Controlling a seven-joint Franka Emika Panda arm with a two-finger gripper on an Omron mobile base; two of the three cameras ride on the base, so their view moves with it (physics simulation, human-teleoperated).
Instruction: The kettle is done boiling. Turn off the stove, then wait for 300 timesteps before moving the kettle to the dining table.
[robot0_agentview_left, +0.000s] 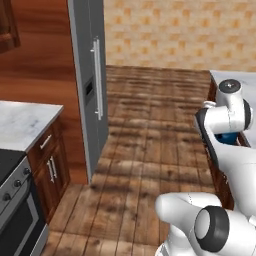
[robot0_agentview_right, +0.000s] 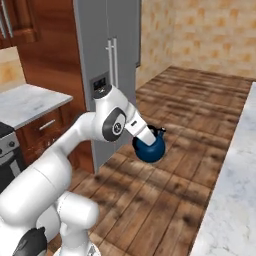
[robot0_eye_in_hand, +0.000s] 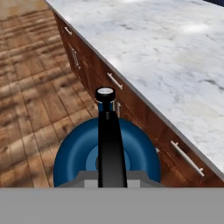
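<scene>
One kettle (robot0_agentview_right: 149, 148) hangs directly under my pincer (robot0_agentview_right: 156, 134), carried above the wood floor (robot0_agentview_right: 165, 200). Marble slab (robot0_eye_in_hand: 175, 57) lies ahead and to one side of the pincer, its long edge running diagonally away; probably the dining table, though drawers show beneath. Pincer clamped narrow on the black handle (robot0_eye_in_hand: 109, 140).

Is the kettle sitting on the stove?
No, the kettle hangs in the air from the arm's gripper, above the wooden floor and away from the stove.
</scene>
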